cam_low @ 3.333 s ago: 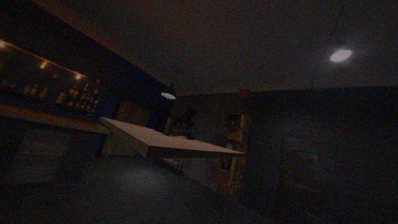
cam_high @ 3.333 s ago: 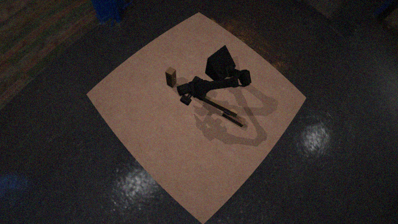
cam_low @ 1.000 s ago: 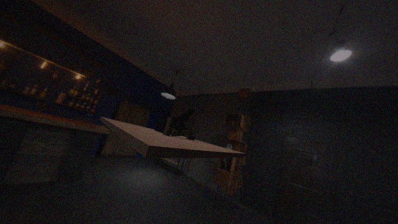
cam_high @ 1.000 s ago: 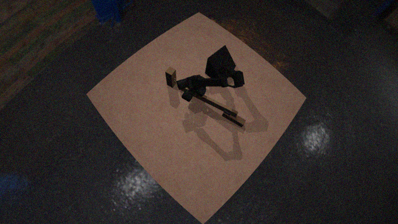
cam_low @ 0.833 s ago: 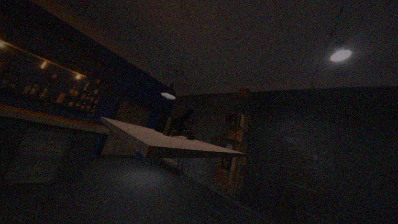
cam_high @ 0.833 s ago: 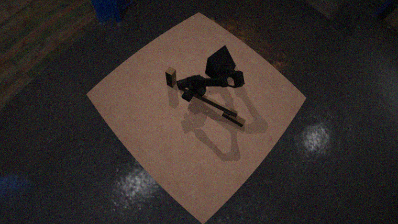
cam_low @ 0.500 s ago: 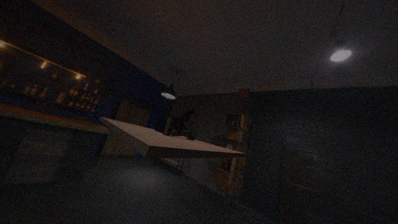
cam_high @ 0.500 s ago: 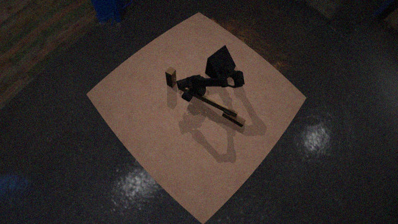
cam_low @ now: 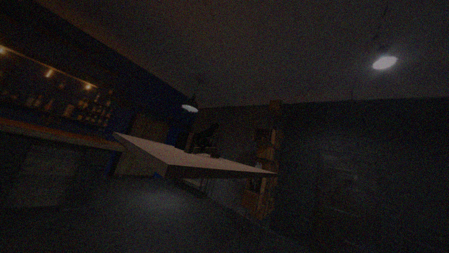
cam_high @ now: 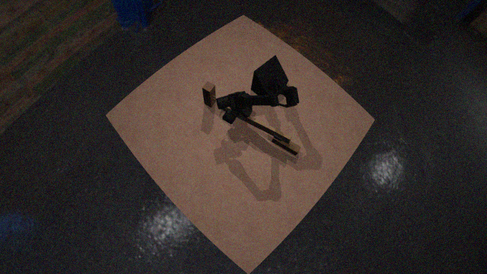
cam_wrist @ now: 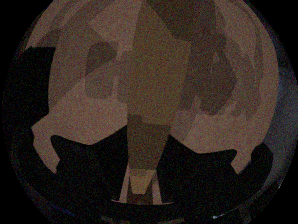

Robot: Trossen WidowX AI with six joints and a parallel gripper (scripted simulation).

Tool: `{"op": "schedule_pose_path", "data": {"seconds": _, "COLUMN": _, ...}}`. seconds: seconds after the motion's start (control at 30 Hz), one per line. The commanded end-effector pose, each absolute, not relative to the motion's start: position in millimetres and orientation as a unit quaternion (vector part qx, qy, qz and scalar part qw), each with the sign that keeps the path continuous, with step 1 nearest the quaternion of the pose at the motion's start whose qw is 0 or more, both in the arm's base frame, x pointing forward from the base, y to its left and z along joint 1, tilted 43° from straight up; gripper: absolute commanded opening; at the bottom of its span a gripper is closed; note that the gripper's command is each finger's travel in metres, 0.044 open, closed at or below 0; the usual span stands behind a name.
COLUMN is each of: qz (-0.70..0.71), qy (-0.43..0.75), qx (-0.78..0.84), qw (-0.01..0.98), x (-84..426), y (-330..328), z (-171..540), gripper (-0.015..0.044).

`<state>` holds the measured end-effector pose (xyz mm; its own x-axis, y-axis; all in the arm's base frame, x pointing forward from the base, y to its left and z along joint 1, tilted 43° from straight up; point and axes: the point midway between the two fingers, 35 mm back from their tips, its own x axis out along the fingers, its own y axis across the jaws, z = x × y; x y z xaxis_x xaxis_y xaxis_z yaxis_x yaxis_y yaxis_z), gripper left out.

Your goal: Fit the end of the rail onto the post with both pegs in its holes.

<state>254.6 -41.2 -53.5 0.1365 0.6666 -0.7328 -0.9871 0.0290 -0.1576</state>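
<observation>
The long wooden rail [cam_high: 262,127] [cam_wrist: 159,80] runs from under my gripper to the low footboard block [cam_high: 293,146], where its far end appears to rest in the bracket. My gripper [cam_high: 238,116] [cam_wrist: 143,126] points down and is shut on the rail near its near end. In the wrist view the fingers press on the rail from both sides. The rail looks raised off the table there, nearly level in the exterior view. The short post [cam_high: 209,95] stands just left of the gripper in the top view. The pegs, holes and any contact are hidden or too small to tell.
The square table [cam_high: 177,136] [cam_low: 185,159] carries everything. The arm's dark base [cam_high: 270,78] stands behind the rail, with the forearm reaching over to the gripper. Shadows of arm and rail lie across the table. The views are dim and grainy.
</observation>
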Motion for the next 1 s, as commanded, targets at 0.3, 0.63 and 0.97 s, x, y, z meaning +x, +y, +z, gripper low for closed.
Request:
{"op": "schedule_pose_path", "data": {"seconds": 0.3, "qz": 0.608, "qy": 0.237, "qx": -0.338, "qw": 0.679, "x": 259, "y": -48, "z": -46, "gripper": 0.0}}
{"op": "schedule_pose_path", "data": {"seconds": 0.63, "qz": 0.608, "qy": 0.237, "qx": -0.338, "qw": 0.679, "x": 260, "y": -52, "z": -42, "gripper": 0.0}}
{"op": "schedule_pose_path", "data": {"seconds": 0.97, "qz": 0.608, "qy": 0.237, "qx": -0.338, "qw": 0.679, "x": 260, "y": -55, "z": -38, "gripper": 0.0}}
